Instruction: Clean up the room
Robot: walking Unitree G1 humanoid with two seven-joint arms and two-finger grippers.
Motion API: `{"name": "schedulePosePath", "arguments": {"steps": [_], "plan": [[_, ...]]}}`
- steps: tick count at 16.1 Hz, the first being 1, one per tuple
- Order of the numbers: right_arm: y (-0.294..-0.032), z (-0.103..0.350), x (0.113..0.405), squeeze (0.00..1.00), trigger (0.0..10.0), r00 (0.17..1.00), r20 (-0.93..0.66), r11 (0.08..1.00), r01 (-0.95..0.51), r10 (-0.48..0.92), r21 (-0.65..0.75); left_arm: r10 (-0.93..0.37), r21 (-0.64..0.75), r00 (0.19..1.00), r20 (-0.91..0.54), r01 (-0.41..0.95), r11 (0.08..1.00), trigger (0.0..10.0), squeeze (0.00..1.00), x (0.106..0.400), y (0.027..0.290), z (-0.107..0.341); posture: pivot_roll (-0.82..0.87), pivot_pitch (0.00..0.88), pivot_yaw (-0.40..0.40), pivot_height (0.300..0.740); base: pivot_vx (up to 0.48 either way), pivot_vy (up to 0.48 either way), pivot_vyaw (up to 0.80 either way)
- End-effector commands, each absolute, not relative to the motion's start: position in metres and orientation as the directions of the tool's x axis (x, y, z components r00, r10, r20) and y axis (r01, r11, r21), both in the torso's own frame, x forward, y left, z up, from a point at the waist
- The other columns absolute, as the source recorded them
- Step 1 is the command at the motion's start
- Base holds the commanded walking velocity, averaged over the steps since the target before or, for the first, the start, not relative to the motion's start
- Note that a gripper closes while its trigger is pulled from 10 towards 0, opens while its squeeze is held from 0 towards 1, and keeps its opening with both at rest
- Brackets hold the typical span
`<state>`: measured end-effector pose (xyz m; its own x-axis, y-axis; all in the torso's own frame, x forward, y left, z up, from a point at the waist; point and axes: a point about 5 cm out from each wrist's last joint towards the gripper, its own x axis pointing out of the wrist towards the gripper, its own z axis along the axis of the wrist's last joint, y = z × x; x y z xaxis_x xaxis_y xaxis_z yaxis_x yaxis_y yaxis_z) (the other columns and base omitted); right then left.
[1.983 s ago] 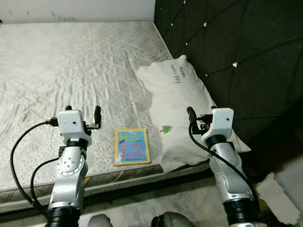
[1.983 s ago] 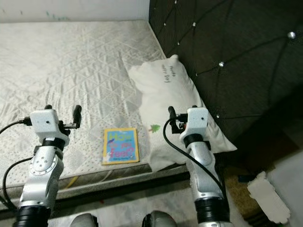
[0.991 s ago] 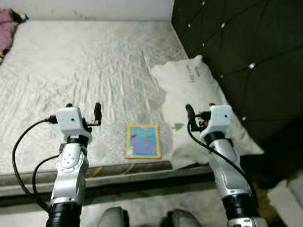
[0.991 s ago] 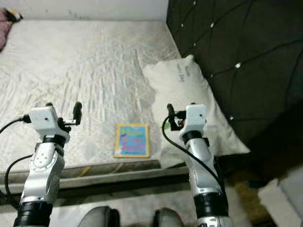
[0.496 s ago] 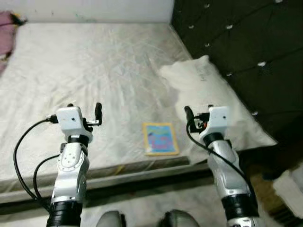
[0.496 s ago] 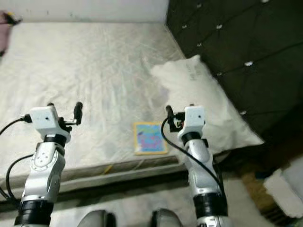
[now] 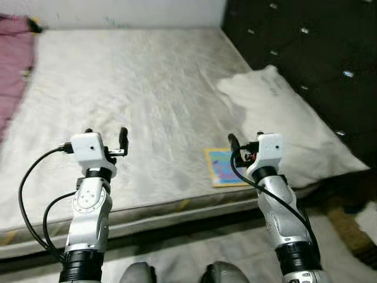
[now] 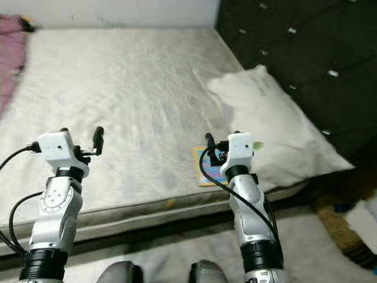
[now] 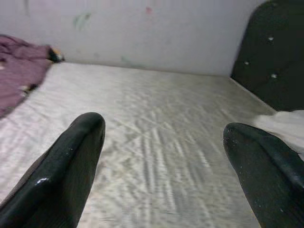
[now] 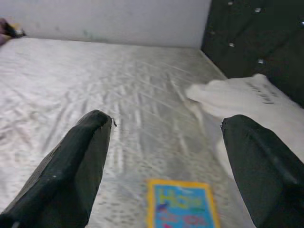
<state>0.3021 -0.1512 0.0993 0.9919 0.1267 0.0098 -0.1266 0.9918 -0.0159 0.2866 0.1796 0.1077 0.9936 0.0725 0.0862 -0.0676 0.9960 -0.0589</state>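
Yellow-bordered and blue, the book is something you are passing by, lying flat on the mattress close to its near edge, and your right pincer is the one nearer to it. Look through the right wrist view: the book sits at about 6 o'clock between the two black fingers, low and just ahead, cover up, with the fingers spread wide either side and nothing between them. From the head views, the right pincer hovers over the book's right part, so its wrist housing covers that corner; the book peeks out at roughly 9 o'clock from the wrist.

Long axis? The book runs away from you, toward 12 o'clock, tilted a touch toward 11, with its short edge facing the mattress edge. The white pillow lies at 2 o'clock from the book, and whether its edge touches the book I cannot tell, because the arm hides that side.

Your left pincer is also spread, empty, facing bare mattress, and sits well apart at 9 o'clock from the book. A pink cloth lies far off at 10 o'clock.

My read: the right arm is nearer by a wide margin, but keep moving left, past the book, toward the pink cloth.
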Motion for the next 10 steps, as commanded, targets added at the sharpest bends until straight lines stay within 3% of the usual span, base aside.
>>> {"name": "schedulePosePath", "arguments": {"steps": [1, 10], "plan": [[-0.1632, 0.0983, 0.3005, 0.0, 10.0, 0.996, 0.004, 0.995, -0.093, 0.094, -0.031, 0.041, -0.073, 0.996, 0.082, -0.035, 0.997, 10.0, 0.0, 0.2874, 0.1698, 0.1069, 0.01, 0.068, -0.048, 0.74, 0.0, 0.48, 0.0], [-0.1635, 0.0989, 0.3034, 0.0, 10.0, 0.995, 0.001, 0.995, -0.095, 0.096, -0.028, 0.052, -0.083, 0.995, 0.084, -0.045, 0.996, 10.0, 0.0, 0.2902, 0.17, 0.1083, 0.01, 0.075, -0.052, 0.74, 0.0, 0.48, 0.0]]}}
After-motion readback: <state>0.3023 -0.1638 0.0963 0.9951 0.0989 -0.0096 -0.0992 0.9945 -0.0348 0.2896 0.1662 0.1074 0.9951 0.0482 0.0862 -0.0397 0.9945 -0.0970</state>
